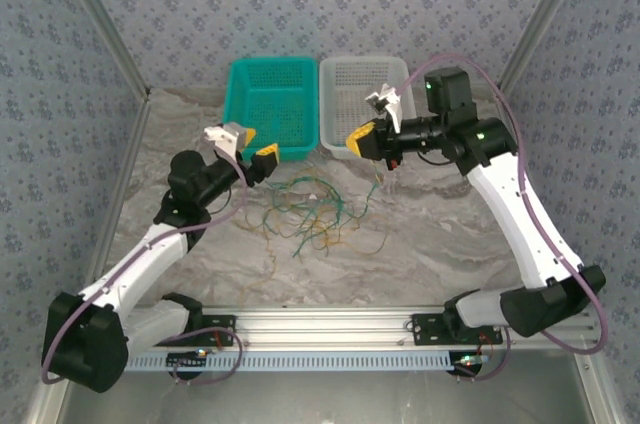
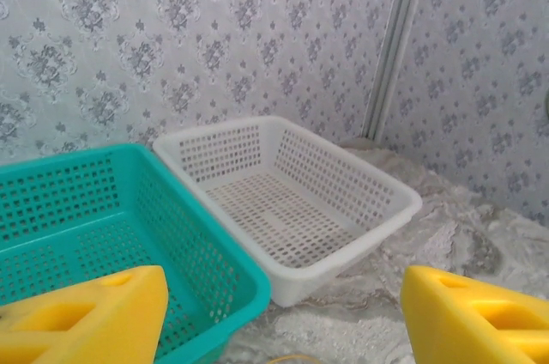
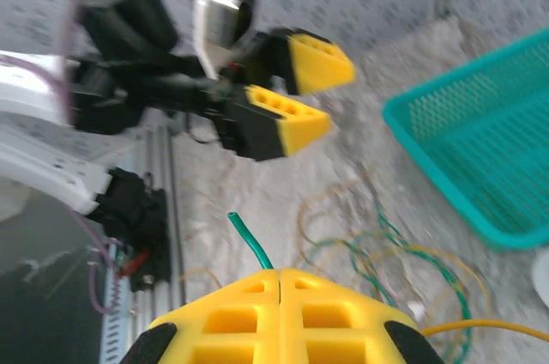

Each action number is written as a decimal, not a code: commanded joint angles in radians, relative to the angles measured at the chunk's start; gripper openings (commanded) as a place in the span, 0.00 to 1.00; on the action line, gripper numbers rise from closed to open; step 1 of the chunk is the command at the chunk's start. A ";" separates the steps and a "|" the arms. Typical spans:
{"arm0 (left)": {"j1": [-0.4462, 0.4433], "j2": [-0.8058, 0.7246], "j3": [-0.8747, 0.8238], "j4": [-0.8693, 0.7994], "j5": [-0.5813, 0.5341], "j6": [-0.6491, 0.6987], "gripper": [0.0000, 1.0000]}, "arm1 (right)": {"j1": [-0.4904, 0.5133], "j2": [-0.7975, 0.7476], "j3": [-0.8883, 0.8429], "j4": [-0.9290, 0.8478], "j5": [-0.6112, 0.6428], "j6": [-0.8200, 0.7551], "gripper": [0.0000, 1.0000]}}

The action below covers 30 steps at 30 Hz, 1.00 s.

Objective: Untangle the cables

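My right end effector has its fingers pressed together on a dark green cable, whose cut end pokes up from the seam between them. A yellow strand runs off beside the grip, and I cannot tell whether it is pinched too. My left end effector has its fingers wide apart with nothing between them, raised near the front corner of the teal basket. The rest of the cables lie in a loose green-and-yellow tangle on the counter, between my two arms, and a thin strand seems to rise from it to my right grip.

I judge the pull should be slow and upward, away from the heap, so the loops slide out rather than cinch. If the whole tangle lifts, my left end effector should come down, pinch another strand and draw it the opposite way. The white basket sits just beside my right wrist, so I should swing clear of its rim.
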 commanded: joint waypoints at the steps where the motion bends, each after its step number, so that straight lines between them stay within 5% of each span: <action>1: -0.038 0.028 0.034 0.088 0.135 0.031 0.73 | -0.014 0.036 -0.010 0.084 -0.186 0.053 0.00; 4: -0.113 0.056 0.072 0.048 0.127 0.169 0.75 | -0.001 0.066 0.016 0.045 -0.244 0.031 0.00; 14: -0.239 0.224 0.224 0.088 0.254 0.289 0.83 | 0.072 0.138 0.050 0.066 -0.281 0.038 0.00; 21: -0.265 0.333 0.278 0.186 0.183 0.316 0.85 | 0.105 0.167 0.081 0.051 -0.279 0.039 0.00; 28: -0.264 0.273 0.236 0.228 0.074 0.282 0.07 | 0.060 0.082 -0.019 0.228 0.002 0.197 0.00; 30: -0.265 0.227 0.208 0.222 0.025 0.267 0.00 | 0.017 0.036 -0.071 0.318 0.129 0.268 0.00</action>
